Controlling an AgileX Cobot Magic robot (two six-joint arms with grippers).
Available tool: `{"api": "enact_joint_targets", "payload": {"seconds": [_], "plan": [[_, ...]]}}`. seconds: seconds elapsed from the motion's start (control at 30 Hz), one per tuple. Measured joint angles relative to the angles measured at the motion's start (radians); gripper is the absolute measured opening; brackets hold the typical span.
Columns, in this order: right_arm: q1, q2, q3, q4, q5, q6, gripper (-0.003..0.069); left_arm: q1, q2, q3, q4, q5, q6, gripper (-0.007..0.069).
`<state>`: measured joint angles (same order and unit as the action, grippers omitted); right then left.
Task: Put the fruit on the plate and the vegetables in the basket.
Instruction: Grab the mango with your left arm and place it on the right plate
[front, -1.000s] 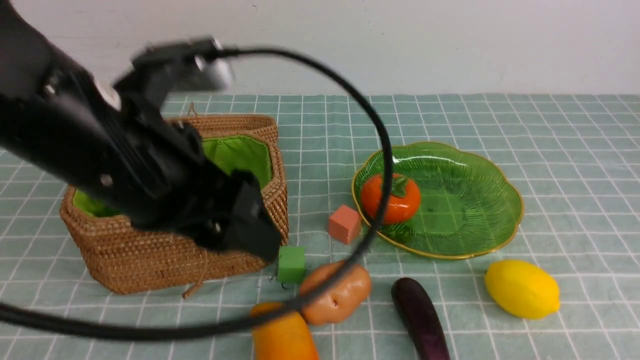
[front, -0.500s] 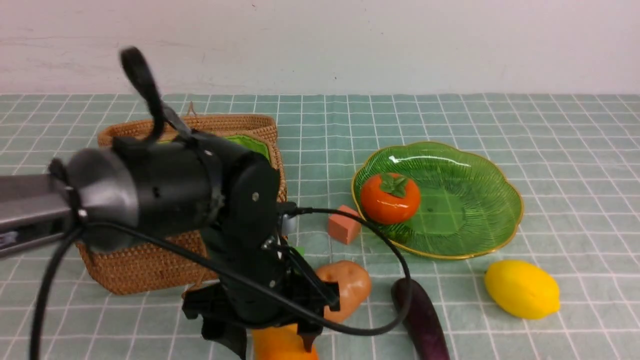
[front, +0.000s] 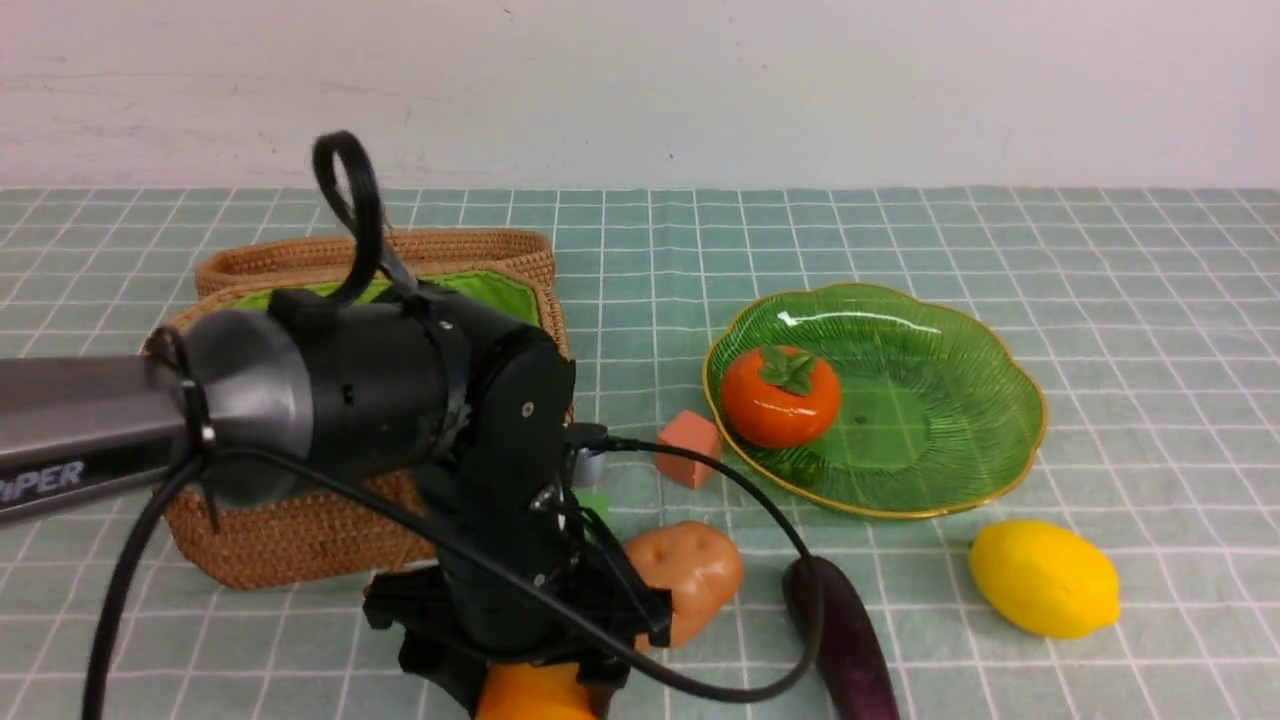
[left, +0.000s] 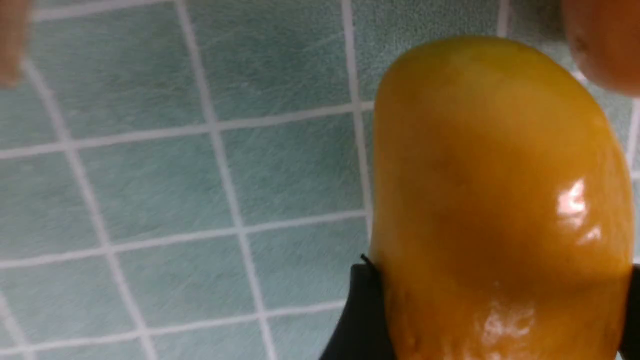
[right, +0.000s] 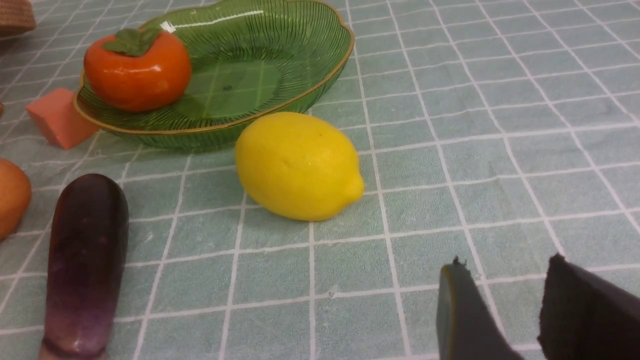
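Note:
My left gripper (front: 530, 690) stands at the front edge of the table, its black fingers (left: 362, 310) open on both sides of the yellow-orange mango (left: 500, 190), which lies on the cloth. The persimmon (front: 780, 395) sits at the left side of the green plate (front: 940, 400). To the plate's front right the lemon (front: 1043, 578) rests on the cloth. The tan potato (front: 690, 575) and the purple eggplant (front: 845, 640) lie in front of the plate. Behind my left arm stands the wicker basket (front: 300, 530). My right gripper (right: 505, 265) hovers open and empty, short of the lemon (right: 297, 165).
A pink cube (front: 688, 448) lies between basket and plate, and a sliver of a green cube (front: 595, 500) shows behind my left wrist. The arm's black cable loops over the potato and eggplant. A checked green cloth covers the table up to a white wall.
My left arm swung down from in front of the basket to the mango at the front edge. Its fingers now flank the mango, which has shifted slightly left.

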<state>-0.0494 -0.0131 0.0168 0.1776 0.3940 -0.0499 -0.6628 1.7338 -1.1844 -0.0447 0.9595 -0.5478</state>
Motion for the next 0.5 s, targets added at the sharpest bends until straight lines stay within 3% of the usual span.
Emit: {"api": "enact_joint_targets", "payload": {"seconds": [0.2,0.37,0.5], "plan": [[0.000,0.000,0.000,0.000,0.000,0.000,0.0242,0.000,-0.113,0.000,0.032,0.062,0.016,0.0568],[0.000,0.000,0.000,0.000,0.000,0.000,0.0242,0.000,-0.211,-0.072,-0.086,0.086,0.092,0.0568],[0.000,0.000,0.000,0.000,0.000,0.000,0.0242,-0.001,-0.180,-0.281,-0.142,0.073,0.175,0.0568]]}}
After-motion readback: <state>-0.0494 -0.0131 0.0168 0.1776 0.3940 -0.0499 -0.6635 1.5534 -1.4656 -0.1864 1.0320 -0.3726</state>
